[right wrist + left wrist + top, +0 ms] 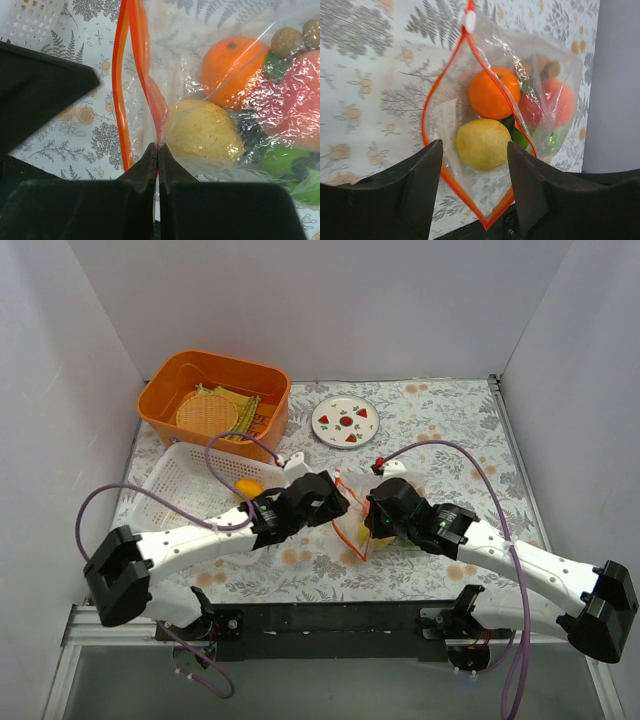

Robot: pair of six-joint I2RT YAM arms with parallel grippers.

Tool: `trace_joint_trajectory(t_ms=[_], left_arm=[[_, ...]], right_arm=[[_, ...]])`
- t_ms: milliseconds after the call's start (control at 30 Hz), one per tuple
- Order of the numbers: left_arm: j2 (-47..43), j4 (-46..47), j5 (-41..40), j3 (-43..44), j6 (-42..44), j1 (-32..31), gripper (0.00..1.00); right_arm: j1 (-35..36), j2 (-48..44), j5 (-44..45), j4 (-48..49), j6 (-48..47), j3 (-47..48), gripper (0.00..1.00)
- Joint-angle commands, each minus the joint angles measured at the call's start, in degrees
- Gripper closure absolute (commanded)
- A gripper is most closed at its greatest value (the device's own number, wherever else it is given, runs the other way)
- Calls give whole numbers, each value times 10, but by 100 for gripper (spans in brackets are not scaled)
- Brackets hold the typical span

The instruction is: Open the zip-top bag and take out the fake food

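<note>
Right pincer (158, 148) clamps zip-top bag (192, 65) mouth edge.

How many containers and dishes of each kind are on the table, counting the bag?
zip-top bag: 1
orange basket: 1
white mesh basket: 1
white plate: 1
Total: 4

Left gripper (474, 150) fingers spread, right gripper (157, 149) pinched closed
</note>
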Motion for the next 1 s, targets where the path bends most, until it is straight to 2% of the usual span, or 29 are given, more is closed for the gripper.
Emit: trace_joint_trajectory(t_ms=[0,133,267,400,533,600,667,700,767,833,900,933,967], left_arm=[[70,112,58,18,4,-27,49],[120,199,76,-10,-1,-47,49],[145,279,87,-34,-2,-53,42],[176,310,109,-36,9,-60,37],[186,325,120,-43,16,-81,25],[190,329,124,-49,16,-86,24],[190,334,128,-56,14,-91,24],[190,335,129,-63,13,-92,24],[190,338,133,-69,10,-95,25],[191,343,136,-75,10,-96,25],[195,348,143,-76,10,-98,25],[197,351,145,-79,10,-98,25],[198,358,148,-79,11,-99,25]], right_arm=[[5,-37,4,-10,24,-8,99],[10,-54,4,-19,32,-10,99],[22,-60,3,-24,39,-6,99],[25,-60,16,-31,38,0,99],[26,-54,37,-47,28,21,99],[25,-50,40,-54,25,25,97],[25,-54,46,-64,25,30,75],[25,-58,60,-69,28,29,56],[25,-81,76,-77,32,22,39],[25,-106,98,-90,37,18,33],[26,-120,107,-101,49,15,32],[25,-132,112,-105,55,10,33],[24,-138,113,-111,72,3,39]])
